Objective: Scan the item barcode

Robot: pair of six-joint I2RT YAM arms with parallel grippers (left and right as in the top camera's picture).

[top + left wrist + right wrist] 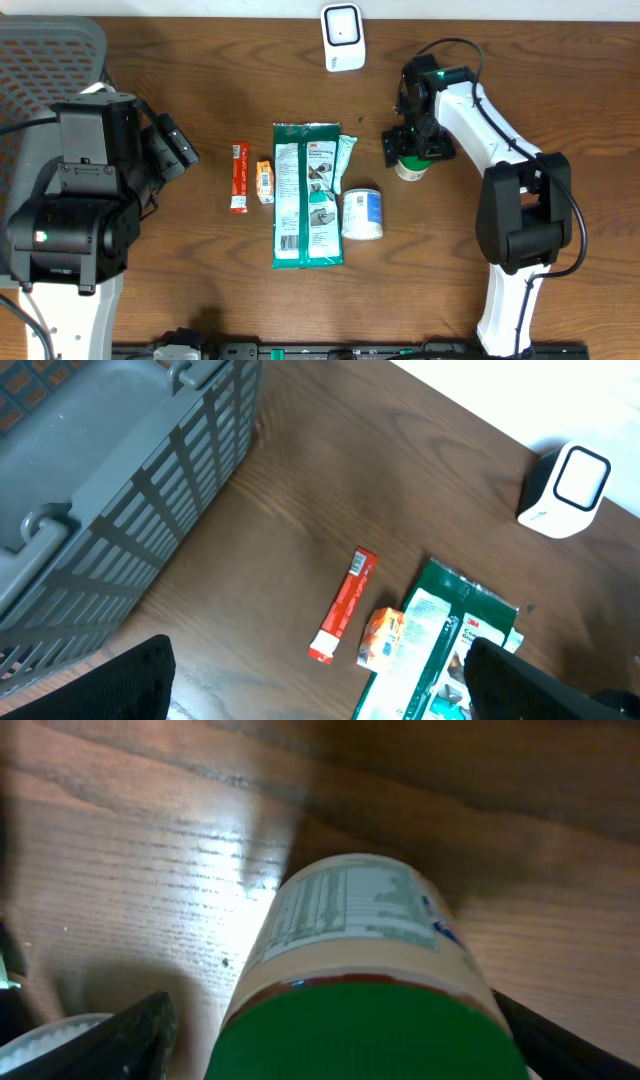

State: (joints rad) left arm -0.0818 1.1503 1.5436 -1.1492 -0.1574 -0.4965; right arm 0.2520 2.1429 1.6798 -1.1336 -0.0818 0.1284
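Observation:
A cream jar (411, 168) with a green lid and a printed label stands upright on the table, right of centre. My right gripper (412, 148) is over it, open, with one finger on each side. In the right wrist view the jar (350, 915) fills the space between the fingers (130, 1035); a gap shows at the left finger, and the right one sits close to the jar. The white barcode scanner (343, 37) stands at the table's far edge and shows again as the scanner (565, 490). My left gripper (320, 695) hangs open and empty over the left side.
A green glove pack (307, 195), a red stick packet (239, 177), a small orange packet (265, 182), a teal sachet (346, 160) and a white can (362, 214) on its side lie mid-table. A grey basket (40, 50) stands at the far left.

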